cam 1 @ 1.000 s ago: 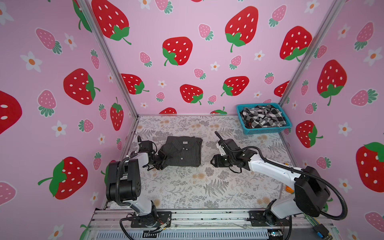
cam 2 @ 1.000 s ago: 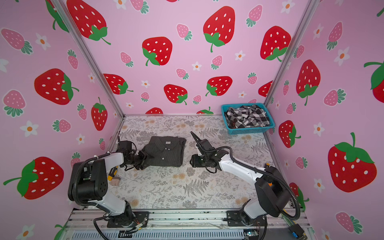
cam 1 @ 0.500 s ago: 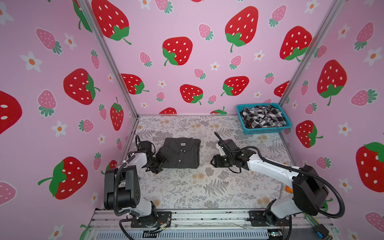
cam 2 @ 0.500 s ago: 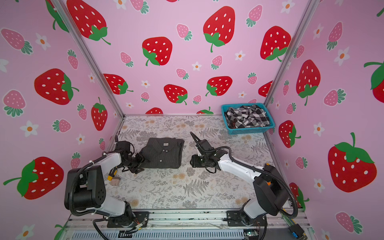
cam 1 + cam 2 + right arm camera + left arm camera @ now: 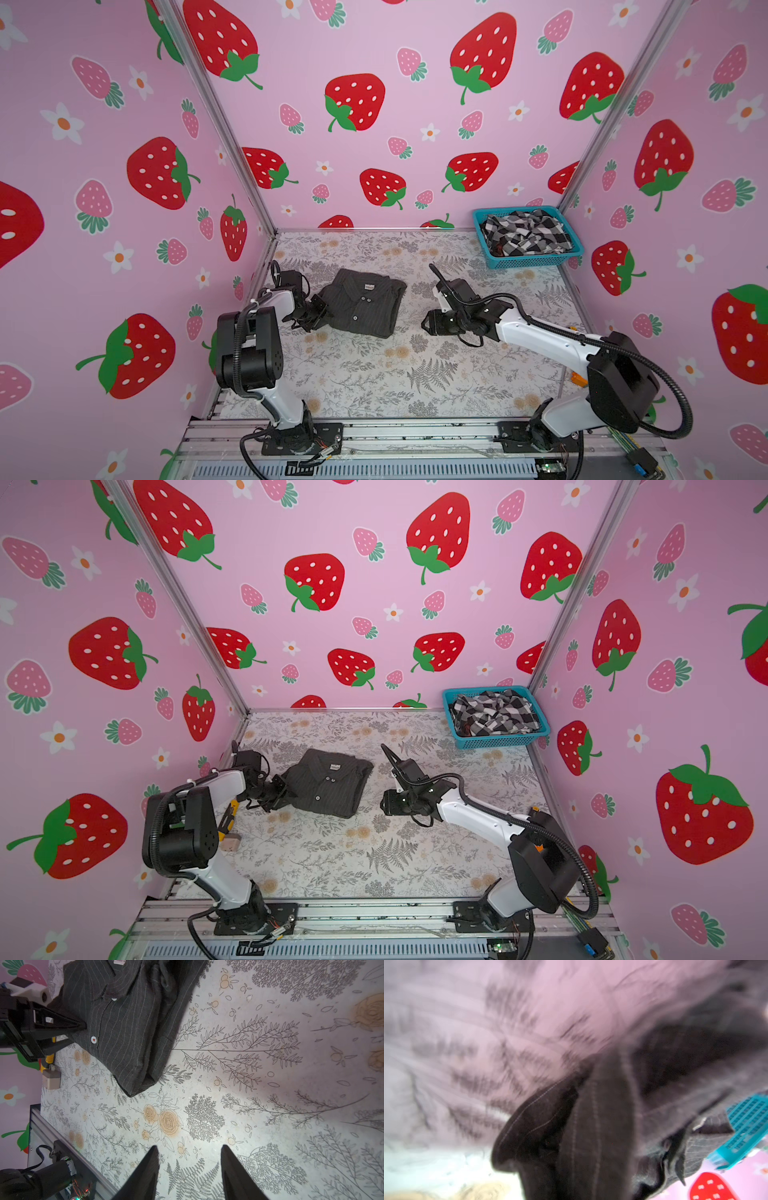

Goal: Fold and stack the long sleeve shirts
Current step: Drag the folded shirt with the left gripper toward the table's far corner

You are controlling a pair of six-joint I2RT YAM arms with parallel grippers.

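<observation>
1. Leaving the near stretch of the desk (image 5: 374,374), at 6 o'clock, free of garments, probably as working room for spreading the next one.
2. Holding the right hand (image 5: 188,1147) wide with nothing between its fingers, low over the desk at 3 o'clock of the pinstriped shirt (image 5: 361,303) and apart from it. Judging this as waiting clear so as not to disturb the fold.
3. Pinching the shirt's 9 o'clock edge in the left hand (image 5: 320,309), jaws narrow, one finger above the cloth and one below in the right wrist view. Dark cloth crowding the blurred left wrist view, fitting a grip. Probably gripping there to drag or lift the bundle without opening it.
4. Lying folded into a compact rectangle on the desk around 10 o'clock of centre, collar and label toward 12 o'clock, buttons up. Reading the folding as done and the placing as the step in hand.
5. Leaving the checked shirt (image 5: 525,235) crumpled in the blue basket (image 5: 536,261) at the far 1 o'clock corner, well apart from both hands. Not yet folded, so roughly half the task remaining.
</observation>
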